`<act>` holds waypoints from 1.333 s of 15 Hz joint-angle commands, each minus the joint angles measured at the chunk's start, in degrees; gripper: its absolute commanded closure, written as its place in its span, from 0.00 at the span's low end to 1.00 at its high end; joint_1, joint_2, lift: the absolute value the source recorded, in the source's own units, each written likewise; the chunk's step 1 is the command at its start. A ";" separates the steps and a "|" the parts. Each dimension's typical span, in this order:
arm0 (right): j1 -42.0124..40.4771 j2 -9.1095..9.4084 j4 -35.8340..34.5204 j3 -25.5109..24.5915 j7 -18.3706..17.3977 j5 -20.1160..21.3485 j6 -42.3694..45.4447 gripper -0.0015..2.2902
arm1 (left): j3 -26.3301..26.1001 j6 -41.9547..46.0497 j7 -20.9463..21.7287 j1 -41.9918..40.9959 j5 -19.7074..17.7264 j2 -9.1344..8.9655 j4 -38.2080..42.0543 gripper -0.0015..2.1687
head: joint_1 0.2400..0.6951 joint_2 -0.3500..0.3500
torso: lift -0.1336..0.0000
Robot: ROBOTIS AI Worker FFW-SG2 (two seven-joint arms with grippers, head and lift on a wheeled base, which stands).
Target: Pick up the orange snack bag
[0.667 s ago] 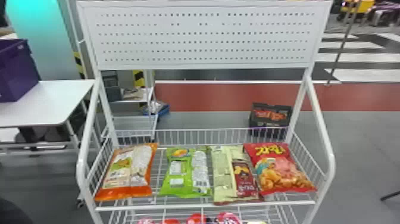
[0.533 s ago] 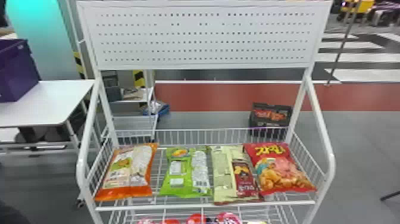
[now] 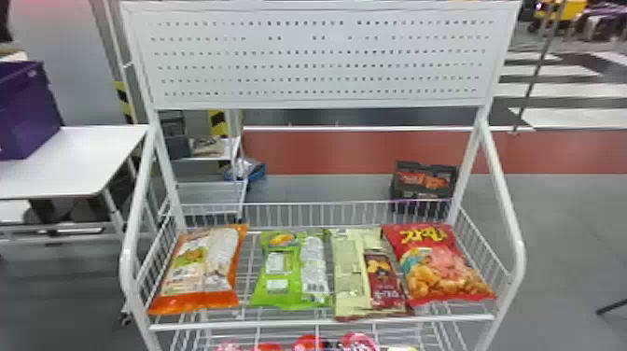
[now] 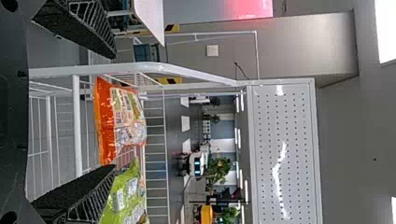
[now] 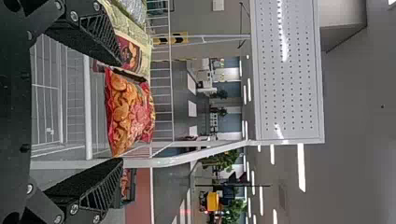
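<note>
Orange wrapping marks our target: the orange snack bag lies just left of the green bag. Our left gripper is empty, fingers spread; our right gripper, also spread and empty, is right of the green bag. We should centre the left one on our target, slip its inner finger between it and the green bag, then squeeze gently.

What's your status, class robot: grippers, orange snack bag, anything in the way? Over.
Left gripper open, empty; right gripper open, empty. Orange snack bag leftmost on wire shelf, ungrasped. Nothing on top; green bag to its right.
</note>
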State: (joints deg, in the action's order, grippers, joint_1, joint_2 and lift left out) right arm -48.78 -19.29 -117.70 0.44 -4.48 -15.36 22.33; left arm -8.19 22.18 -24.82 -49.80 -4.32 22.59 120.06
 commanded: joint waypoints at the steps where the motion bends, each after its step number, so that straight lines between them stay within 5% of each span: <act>1: 0.00 0.13 0.11 0.00 0.00 -0.02 0.03 0.07 | -0.34 -0.52 0.21 1.11 -0.34 -0.18 -0.52 0.02 | 0.57 0.50 | 1.00; 8: 0.18 0.22 0.20 0.70 0.00 0.25 0.03 0.07 | -6.75 -11.24 0.65 17.72 -4.82 -1.14 -7.91 0.02 | 0.57 0.50 | 1.00; 14: 0.18 0.13 -0.16 1.32 0.00 0.42 0.21 0.07 | -10.01 -25.66 0.92 31.87 -5.00 -5.10 -13.09 0.04 | 0.57 0.50 | 1.00; 20: 0.18 -0.05 -0.07 1.32 0.00 0.42 0.21 0.07 | -10.45 -33.22 1.01 43.74 -7.20 -7.12 -21.35 0.04 | 0.57 0.50 | 1.00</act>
State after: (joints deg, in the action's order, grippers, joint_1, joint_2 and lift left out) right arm -48.60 -19.33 -117.77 1.76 -4.48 -14.94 22.54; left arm -18.69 -9.86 -23.83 -8.06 -10.87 15.80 100.60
